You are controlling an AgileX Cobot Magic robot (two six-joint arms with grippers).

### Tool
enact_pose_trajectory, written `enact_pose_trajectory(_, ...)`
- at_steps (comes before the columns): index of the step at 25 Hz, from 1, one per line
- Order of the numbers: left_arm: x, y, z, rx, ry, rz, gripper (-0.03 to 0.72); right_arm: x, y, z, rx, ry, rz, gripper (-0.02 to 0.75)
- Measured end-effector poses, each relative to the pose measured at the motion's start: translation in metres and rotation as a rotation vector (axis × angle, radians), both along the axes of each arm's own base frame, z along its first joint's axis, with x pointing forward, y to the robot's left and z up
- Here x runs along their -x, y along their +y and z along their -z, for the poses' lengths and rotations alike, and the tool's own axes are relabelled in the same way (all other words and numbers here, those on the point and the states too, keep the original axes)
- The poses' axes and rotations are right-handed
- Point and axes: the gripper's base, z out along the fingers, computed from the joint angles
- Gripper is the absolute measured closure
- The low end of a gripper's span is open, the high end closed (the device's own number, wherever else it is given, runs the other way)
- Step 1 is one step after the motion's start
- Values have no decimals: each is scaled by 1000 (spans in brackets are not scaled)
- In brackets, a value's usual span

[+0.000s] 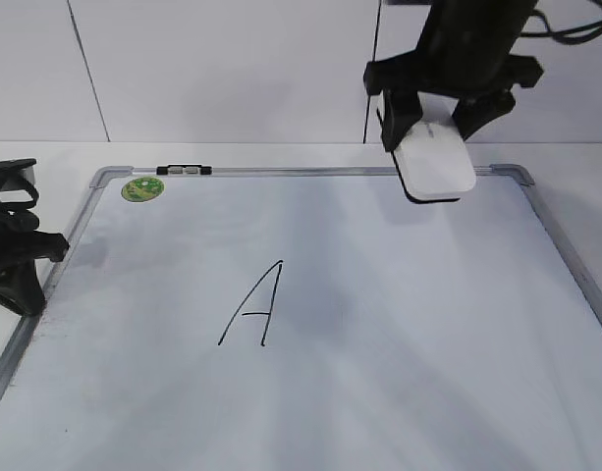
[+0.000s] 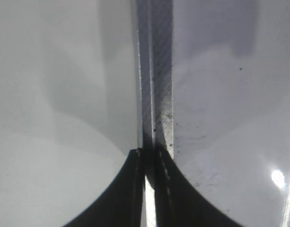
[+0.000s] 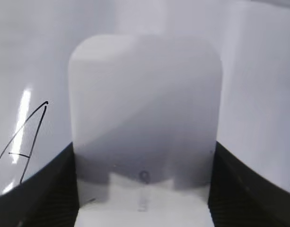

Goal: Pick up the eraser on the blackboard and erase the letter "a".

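The white eraser [image 1: 436, 165] hangs tilted just above the blackboard's [image 1: 399, 324] far right corner, and my right gripper [image 1: 434, 120] is shut on its two long sides. It fills the right wrist view as a white rounded block [image 3: 145, 118] between the two black fingers [image 3: 40, 198]. My left gripper [image 1: 26, 265] rests at the board's left edge, shut and empty; the left wrist view shows its tips [image 2: 149, 156] over the silver frame [image 2: 159, 94]. The letter "a" is on the board, written as a tall capital "A" [image 1: 256, 306], also seen at the left [image 3: 24, 137] in the right wrist view.
A small green round magnet [image 1: 142, 189] sticks near the board's far left corner. A dark clip [image 1: 184, 170] sits on the top frame beside it. A white wall rises just behind the board.
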Motion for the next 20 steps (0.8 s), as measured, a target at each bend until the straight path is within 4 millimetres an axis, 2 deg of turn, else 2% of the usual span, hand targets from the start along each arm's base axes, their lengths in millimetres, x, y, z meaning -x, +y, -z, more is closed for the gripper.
enact_pose_trajectory(6,0,0,0,0,0,0,670,28,-19,-54,17,-139,27,182)
enact_pose_trajectory(9,0,0,0,0,0,0,670,44,-31,-71,46,-191,61,182)
enact_pose_trajectory(12,0,0,0,0,-2,0,670,58,-43,-76,91,-216,98,183)
enact_pose_trajectory(17,0,0,0,0,-2,0,670,72,-58,-68,120,-184,138,183)
enact_pose_trajectory(20,0,0,0,0,-2,0,670,78,-76,-68,123,-179,189,183)
